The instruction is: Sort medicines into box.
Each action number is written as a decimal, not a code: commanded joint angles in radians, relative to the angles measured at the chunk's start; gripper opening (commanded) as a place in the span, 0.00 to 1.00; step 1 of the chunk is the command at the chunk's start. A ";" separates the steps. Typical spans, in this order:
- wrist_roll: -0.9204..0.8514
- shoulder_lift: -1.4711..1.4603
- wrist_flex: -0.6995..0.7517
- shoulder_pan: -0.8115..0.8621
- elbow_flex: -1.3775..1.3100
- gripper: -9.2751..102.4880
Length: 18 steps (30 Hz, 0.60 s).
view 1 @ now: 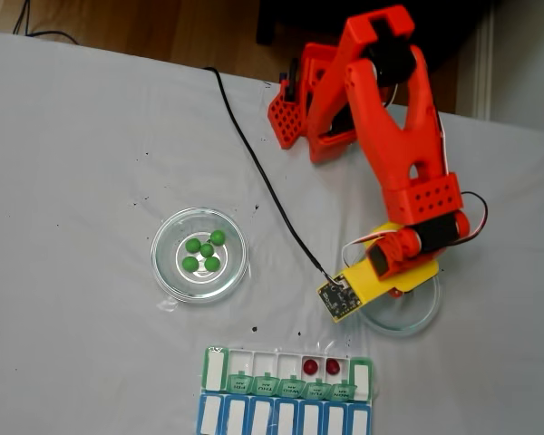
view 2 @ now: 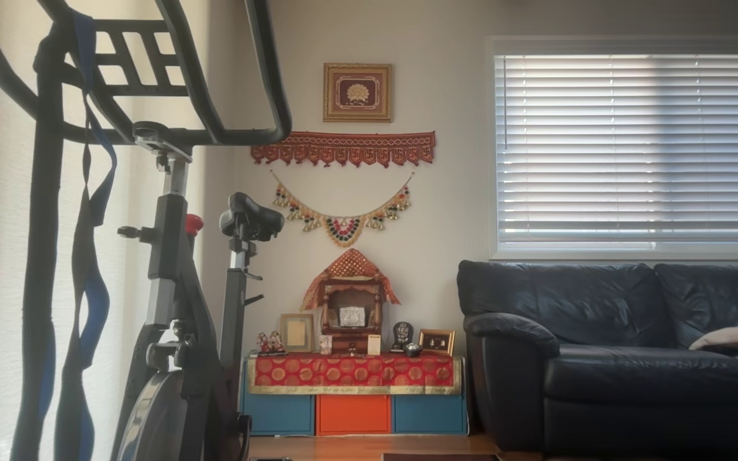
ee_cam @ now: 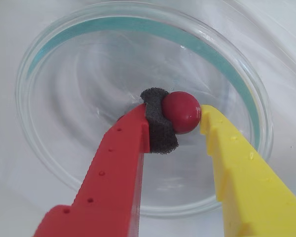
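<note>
Five green balls (view 1: 204, 252) lie in one clear glass dish (view 1: 168, 272) in the fixed view. Red balls count three: two (view 1: 321, 367) sit in the green-lidded organizer row (view 1: 216, 370), and one red ball (ee_cam: 181, 112) shows in the wrist view. There are two glass dishes; the second dish (view 1: 419, 314) is largely covered by the arm, so it may hold more. Two organizer rows: one green-lidded, one blue-lidded row (view 1: 281, 419).

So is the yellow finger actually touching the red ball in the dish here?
Touching. In the wrist view the yellow finger tip meets the right side of the red ball, with no gap showing, while the foam pad on the red finger presses its left side.
</note>
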<state>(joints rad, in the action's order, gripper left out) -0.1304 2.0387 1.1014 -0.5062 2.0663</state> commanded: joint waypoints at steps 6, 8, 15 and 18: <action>0.031 0.170 0.069 0.087 -0.204 0.10; 0.035 0.169 0.074 0.110 -0.232 0.10; 0.049 0.071 0.072 0.215 -0.348 0.10; 0.044 0.023 0.074 0.273 -0.403 0.10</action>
<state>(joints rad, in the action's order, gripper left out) -0.0844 2.0647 1.1735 -0.2838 1.7932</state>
